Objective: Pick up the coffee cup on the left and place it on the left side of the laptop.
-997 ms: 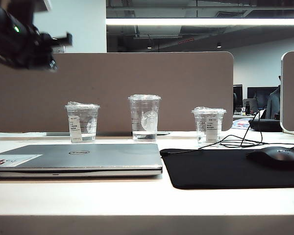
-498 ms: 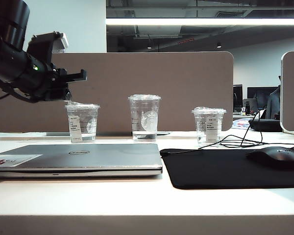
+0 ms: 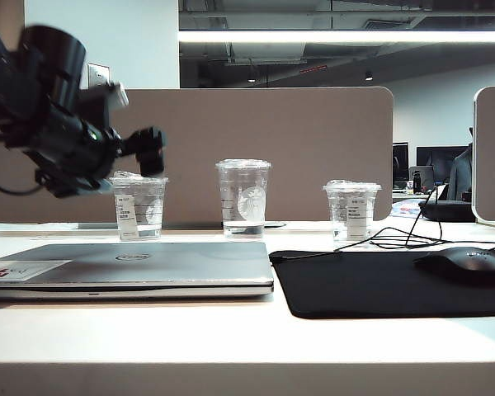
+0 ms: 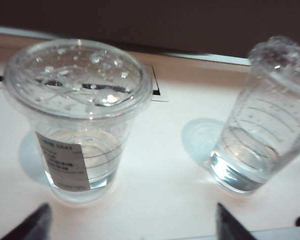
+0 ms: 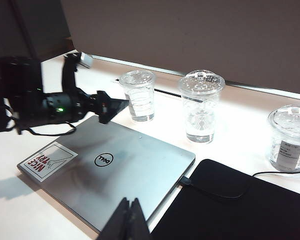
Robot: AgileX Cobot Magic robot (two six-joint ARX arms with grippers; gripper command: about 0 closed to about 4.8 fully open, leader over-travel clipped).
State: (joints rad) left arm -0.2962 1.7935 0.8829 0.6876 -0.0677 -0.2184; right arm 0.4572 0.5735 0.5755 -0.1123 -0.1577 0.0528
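Short clear lidded plastic coffee cup point(image 4: 77, 117) stands upright behind the silver-grey Dell laptop point(image 3: 132, 268); left gripper point(image 4: 132, 225), fingers spread wide, empty, faces it. Right gripper point(image 5: 130, 220), pinched closed, is held short of the laptop's near edge, farther off.

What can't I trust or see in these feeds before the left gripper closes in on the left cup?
- Left gripper: in the left wrist view only the fingertips show, cut off by the frame edge; open, nothing between them.
- Coffee cup: label print too small to read; the exterior view has its rim partly behind the gripper.
- Taller cup: blurred in the left wrist view.
- Right gripper: shut, partly cut off.
- Laptop: left end cut off in the exterior view.
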